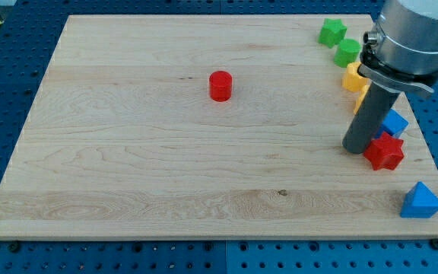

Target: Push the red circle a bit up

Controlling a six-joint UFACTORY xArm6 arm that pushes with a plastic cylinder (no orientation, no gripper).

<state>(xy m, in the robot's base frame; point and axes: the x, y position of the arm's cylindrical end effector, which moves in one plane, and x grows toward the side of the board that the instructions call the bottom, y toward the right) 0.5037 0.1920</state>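
Red circle (220,85) stands alone on the wooden tabletop (128,167), midway across and towards the view's top, well apart from my tip (356,149), which rests at the view's right just beside the red star (385,152). As a tool, the rod has nothing to open and holds nothing, and the risk I see is that swinging it leftward drags the red star or the blue block (392,122) behind it along. If my tip meets the circle off-centre instead of squarely from below, it would likely skid sideways rather than up.
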